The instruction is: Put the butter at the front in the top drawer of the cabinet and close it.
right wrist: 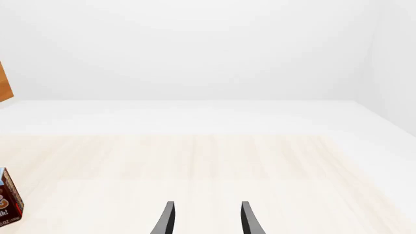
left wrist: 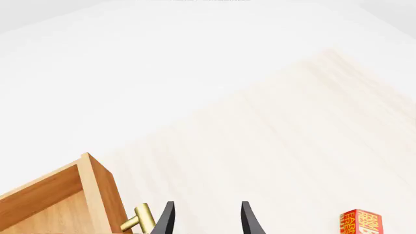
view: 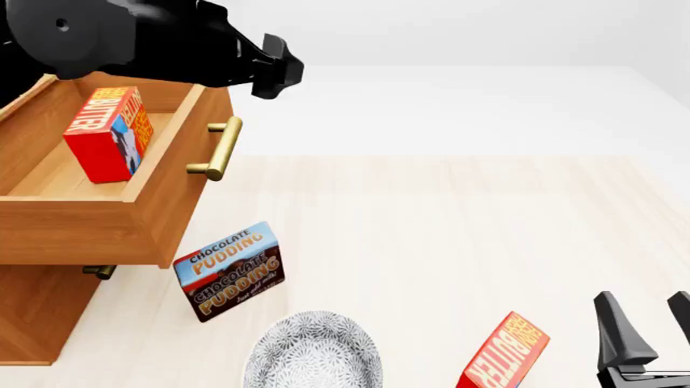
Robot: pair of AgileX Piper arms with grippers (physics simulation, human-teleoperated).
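Red card with an orange-yellow face and white "BUTTER" lettering — one such small carton, the butter [view: 108, 133], stands tilted inside the open top drawer [view: 161, 212] of the warm-brown wooden cabinet [view: 38, 311] at the left. A look-alike second butter carton [view: 505, 356] leans on the table near the front edge, right of centre. Being a small stiff box, it is likely light and smooth-sided, so a pinch across its two broad faces would hold best; squeezing hard might dent the card.

What remains looks like closing: the brass bar handle [view: 216, 149] juts toward the right, and the black left gripper [view: 275, 69] hovers above and just beyond it, fingers parted, holding nothing. Low at the right, the right gripper [view: 647, 327] also stands spread and empty.

Pale wood-grain tabletop [view: 453, 234] — smooth, probably slippery — also carries a brown-and-blue "Chocolate Pudding" box [view: 229, 270] and a grey patterned bowl [view: 313, 356]. White walls lie behind.
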